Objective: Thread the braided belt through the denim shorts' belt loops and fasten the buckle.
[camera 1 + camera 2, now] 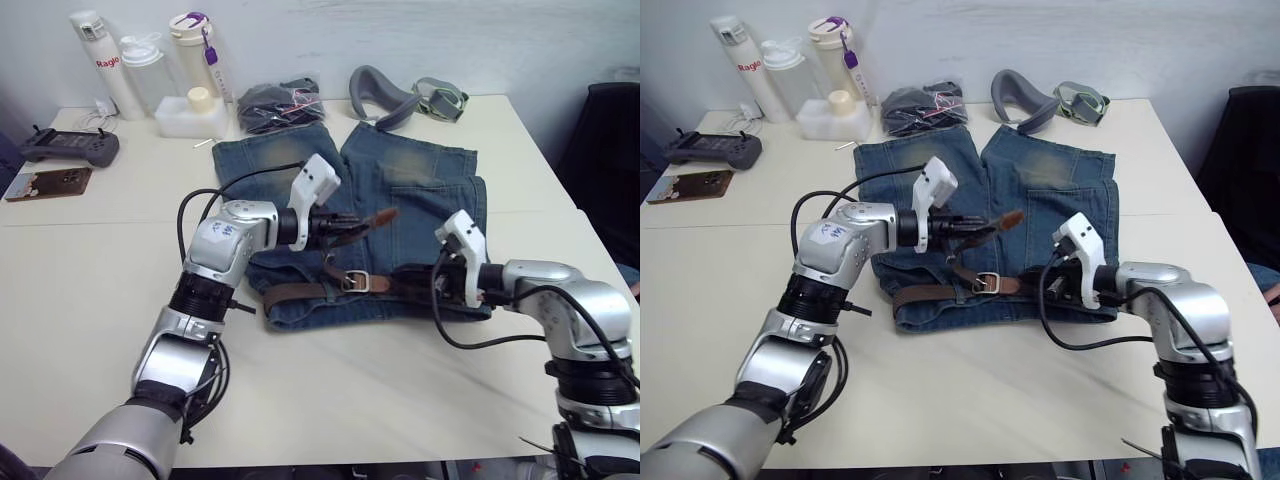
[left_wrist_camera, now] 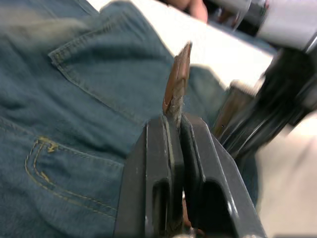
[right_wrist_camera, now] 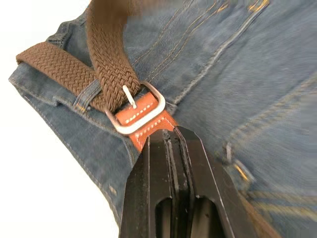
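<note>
The denim shorts [image 1: 420,190] lie flat at the table's middle, waistband toward me. The braided belt [image 1: 295,292] runs along the waistband, under a belt loop [image 3: 88,96]. Its strap passes through the silver buckle [image 3: 136,111], with the prong poking through the weave. From there it rises to the tan tip [image 1: 383,216], which my left gripper [image 1: 355,228] holds above the shorts, shut on it. My right gripper [image 1: 405,280] is shut on the orange leather tab just behind the buckle [image 1: 356,282], low on the waistband.
At the back left stand three bottles [image 1: 150,65] and a white box [image 1: 190,115]. A dark bundle in a clear bag [image 1: 280,100], a grey headset [image 1: 385,95] and goggles [image 1: 440,98] lie behind the shorts. A controller [image 1: 70,147] lies far left and a black chair [image 1: 605,150] stands at the right.
</note>
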Motion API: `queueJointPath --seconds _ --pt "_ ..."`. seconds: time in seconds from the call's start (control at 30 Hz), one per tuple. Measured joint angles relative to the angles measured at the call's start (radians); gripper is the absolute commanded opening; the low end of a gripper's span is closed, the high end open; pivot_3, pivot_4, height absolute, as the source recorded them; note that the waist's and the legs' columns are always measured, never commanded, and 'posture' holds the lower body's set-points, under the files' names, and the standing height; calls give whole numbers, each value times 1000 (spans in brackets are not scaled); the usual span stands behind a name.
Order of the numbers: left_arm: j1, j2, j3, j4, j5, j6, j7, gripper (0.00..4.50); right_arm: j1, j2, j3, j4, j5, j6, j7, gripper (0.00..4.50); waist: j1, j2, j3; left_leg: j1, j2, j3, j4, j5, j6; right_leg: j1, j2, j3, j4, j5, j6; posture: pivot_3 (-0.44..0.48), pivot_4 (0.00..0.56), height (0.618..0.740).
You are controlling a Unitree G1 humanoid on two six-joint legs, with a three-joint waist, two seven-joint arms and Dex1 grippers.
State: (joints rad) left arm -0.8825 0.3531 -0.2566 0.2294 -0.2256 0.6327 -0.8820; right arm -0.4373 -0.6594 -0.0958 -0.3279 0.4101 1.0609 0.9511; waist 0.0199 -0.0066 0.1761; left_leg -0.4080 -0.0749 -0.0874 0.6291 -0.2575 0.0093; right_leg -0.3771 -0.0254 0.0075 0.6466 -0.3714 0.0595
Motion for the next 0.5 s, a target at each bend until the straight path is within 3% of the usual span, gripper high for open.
queueJointPath --seconds 0.13,0.23,0.37,0.47,0.5 --pt "30 60 -48 8 74 -152 -53 0 61 -90 57 -62 -56 -166 -2 99 5 -1 2 -1 0 0 2 1 2 0 -1 0 1 0 0 0 150 740" --pt "30 75 -47 14 93 -236 -81 0 73 -91 85 -71 -68 -240 -21 99 5 -2 3 0 -1 1 4 1 3 1 -1 0 2 0 0 0 150 740" --pt "25 72 -37 51 112 -316 -86 0 77 -76 87 -82 -67 -278 -62 1139 6 -3 3 0 -1 0 5 1 3 0 -1 0 5 0 0 0 150 740" --pt "24 70 -37 64 131 -385 -90 0 77 -77 98 -102 -83 -318 -89 2642 5 -3 3 0 -1 0 5 1 2 0 -1 0 6 0 0 0 150 740" --pt "24 71 -38 64 139 -409 -95 0 77 -80 105 -105 -98 -334 -97 2938 4 -3 3 0 -1 0 6 1 2 0 -1 0 6 0 0 0 150 740"
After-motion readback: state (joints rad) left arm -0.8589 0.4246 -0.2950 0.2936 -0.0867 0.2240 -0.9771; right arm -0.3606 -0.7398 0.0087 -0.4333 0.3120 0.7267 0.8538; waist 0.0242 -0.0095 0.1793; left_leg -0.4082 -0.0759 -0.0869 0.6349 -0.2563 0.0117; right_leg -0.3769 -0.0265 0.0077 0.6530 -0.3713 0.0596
